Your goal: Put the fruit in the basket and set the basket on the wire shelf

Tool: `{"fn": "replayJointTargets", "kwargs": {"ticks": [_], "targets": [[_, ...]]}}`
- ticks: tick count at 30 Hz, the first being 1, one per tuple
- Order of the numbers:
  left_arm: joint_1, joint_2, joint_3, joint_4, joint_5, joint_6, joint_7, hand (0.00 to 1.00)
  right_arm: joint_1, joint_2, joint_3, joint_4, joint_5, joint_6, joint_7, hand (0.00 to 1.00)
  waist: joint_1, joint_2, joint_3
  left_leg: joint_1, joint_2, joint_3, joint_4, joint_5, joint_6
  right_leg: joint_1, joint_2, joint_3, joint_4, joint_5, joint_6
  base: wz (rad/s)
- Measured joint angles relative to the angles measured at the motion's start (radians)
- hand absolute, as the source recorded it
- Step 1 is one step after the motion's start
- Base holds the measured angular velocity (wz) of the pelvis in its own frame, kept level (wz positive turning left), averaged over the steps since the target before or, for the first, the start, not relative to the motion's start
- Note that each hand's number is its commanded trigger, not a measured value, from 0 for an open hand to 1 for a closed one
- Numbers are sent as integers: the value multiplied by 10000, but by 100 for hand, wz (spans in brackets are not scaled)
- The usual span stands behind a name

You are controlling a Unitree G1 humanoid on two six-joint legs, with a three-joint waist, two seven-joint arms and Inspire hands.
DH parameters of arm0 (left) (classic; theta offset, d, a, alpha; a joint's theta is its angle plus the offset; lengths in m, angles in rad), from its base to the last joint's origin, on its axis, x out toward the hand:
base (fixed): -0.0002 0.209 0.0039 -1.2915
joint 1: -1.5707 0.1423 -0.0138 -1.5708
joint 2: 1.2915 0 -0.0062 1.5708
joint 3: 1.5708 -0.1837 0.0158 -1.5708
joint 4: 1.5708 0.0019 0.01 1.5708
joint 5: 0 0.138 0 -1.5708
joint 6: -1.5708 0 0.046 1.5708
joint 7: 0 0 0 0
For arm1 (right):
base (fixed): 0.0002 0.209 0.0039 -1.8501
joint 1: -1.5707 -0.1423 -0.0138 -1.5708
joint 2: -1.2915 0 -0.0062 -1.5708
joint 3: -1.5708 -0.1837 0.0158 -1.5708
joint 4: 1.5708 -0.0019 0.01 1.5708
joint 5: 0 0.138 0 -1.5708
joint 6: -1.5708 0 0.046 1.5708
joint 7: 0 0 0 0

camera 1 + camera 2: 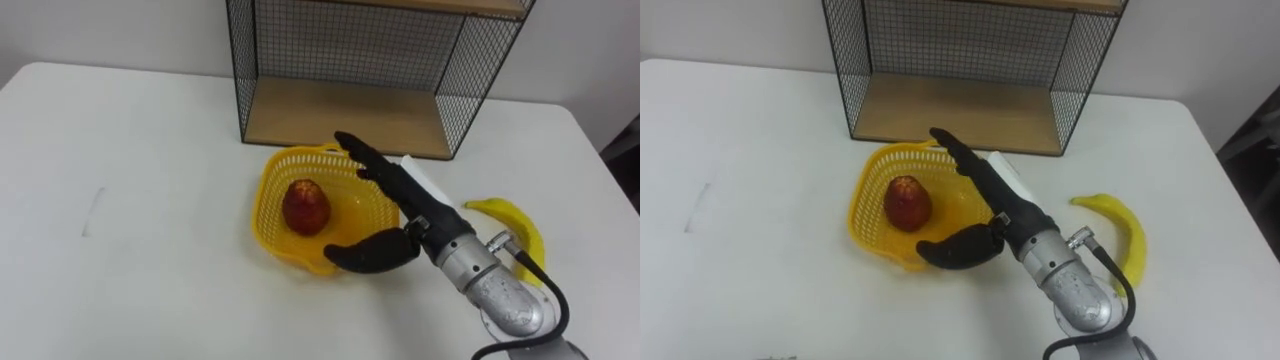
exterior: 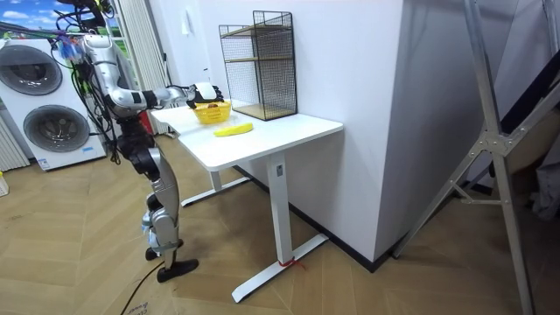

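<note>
One basket (image 1: 268, 182), two pieces of fruit, one wire shelf (image 1: 340, 112) and one robot hand are on show, all on or over the white worktop (image 1: 130, 200). The yellow basket sits just in front of the shelf's lower wooden board; a second board runs across the shelf higher up. One red fruit (image 1: 306, 206) lies inside the basket, left of centre, its slightly longer axis running away from the robot. The second fruit, a banana (image 1: 515, 232), lies on the worktop to the right of the basket and apart from it; its curved long axis runs from far left to near right, the far tip pointing towards the basket.

The right robot hand (image 1: 410, 205) reaches in from the lower right, fingers straight and spread from the thumb, clamped on nothing; the fingers stretch over the basket's right rim, pointing at the shelf, and the thumb lies by the near rim; whether they touch the rim I cannot tell.

In the room view the robot stands at the worktop's long side, one arm stretched to the basket.
</note>
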Motion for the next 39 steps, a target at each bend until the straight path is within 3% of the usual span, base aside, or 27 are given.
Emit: {"fn": "replayJointTargets", "kwargs": {"ticks": [8,15,20,25,28,39], "targets": [[109,-75,32,102,55,-181,20,0,-34,32,-792,-1008,83,-54,-468,0,-57,5,-30,-2,-4,12,0,0,0,2,2,28,-5,1,0,0],[360,-87,434,86,93,-314,47,0,-412,47,-2027,-1709,92,-561,-1883,0,-268,105,-89,25,-6,15,-7,2,2,17,2,98,-10,1,1,0],[586,-103,929,-44,102,-372,51,0,-445,45,-2907,-1739,-41,-559,-2830,0,-475,13,-114,29,-6,31,-20,24,2,2,-3,101,-6,0,1,0],[735,-103,1348,-130,88,-354,49,0,-435,-20,-3853,-1671,-368,-556,-3969,0,-649,-186,-40,18,-10,84,-53,30,-2,-17,16,143,-88,-4,4,-3],[673,-104,1389,-134,96,-255,57,0,-465,-409,-3924,-666,-332,-646,-4455,0,-607,-328,-42,20,-6,113,-25,36,8,14,19,141,-183,66,23,-1],[668,-68,1302,-417,30,231,427,0,-755,-434,-3861,2711,-257,197,-4413,0,-556,-361,-30,52,-18,33,-170,137,3,-5,-9,66,-174,78,39,2]]}}
